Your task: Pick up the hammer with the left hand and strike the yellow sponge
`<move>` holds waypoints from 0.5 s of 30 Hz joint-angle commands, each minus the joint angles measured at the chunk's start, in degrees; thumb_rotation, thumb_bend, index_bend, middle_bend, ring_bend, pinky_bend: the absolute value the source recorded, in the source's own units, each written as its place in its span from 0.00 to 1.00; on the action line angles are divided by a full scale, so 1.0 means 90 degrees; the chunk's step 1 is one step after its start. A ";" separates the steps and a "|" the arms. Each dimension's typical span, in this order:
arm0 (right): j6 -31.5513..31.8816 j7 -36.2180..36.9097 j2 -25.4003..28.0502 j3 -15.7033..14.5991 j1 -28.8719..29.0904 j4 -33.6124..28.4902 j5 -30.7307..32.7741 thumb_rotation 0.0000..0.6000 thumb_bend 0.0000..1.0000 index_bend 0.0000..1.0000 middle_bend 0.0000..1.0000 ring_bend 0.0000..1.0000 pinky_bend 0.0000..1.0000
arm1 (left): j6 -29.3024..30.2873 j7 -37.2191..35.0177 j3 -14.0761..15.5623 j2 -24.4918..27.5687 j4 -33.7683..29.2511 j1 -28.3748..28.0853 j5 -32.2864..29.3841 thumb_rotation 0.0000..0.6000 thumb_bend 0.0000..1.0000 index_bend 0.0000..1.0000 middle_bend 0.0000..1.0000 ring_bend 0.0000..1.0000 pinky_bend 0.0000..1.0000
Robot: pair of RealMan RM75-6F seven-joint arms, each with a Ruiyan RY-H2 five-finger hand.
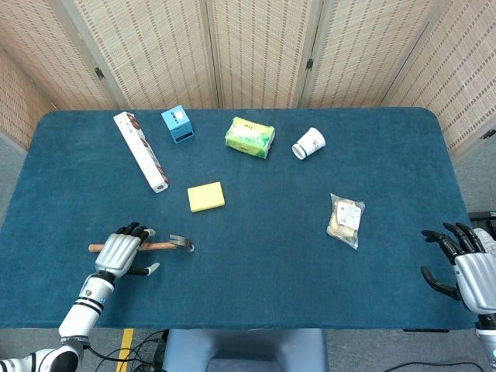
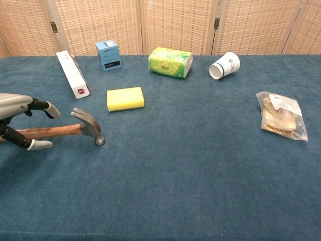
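Note:
The hammer lies flat near the table's front left, wooden handle pointing left and steel head to the right. My left hand hovers over the middle of the handle, fingers spread above it and thumb on the near side, not closed around it. The yellow sponge sits flat a short way beyond the hammer head, also seen in the chest view. My right hand hangs at the table's front right edge, fingers apart and holding nothing.
Along the back of the blue table lie a long red-and-white box, a small blue box, a green packet and a tipped paper cup. A clear snack bag lies at the right.

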 commanded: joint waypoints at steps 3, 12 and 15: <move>-0.0013 0.0010 0.0015 0.0004 0.0004 0.0003 0.0014 1.00 0.24 0.25 0.36 0.15 0.13 | 0.0209 0.0238 0.0045 -0.0339 0.0276 -0.0108 -0.0289 0.57 0.32 0.28 0.29 0.13 0.24; -0.0047 0.0000 0.0028 0.0012 0.0023 -0.0015 0.0032 1.00 0.24 0.25 0.36 0.15 0.13 | 0.0377 0.0153 0.0156 -0.0615 0.0613 -0.0149 -0.0346 0.77 0.37 0.33 0.36 0.21 0.24; -0.0054 -0.0009 0.0030 0.0013 0.0029 -0.0020 0.0030 1.00 0.24 0.25 0.36 0.15 0.13 | 0.0430 0.0047 0.0174 -0.0657 0.0681 -0.0138 -0.0292 0.81 0.39 0.34 0.38 0.23 0.24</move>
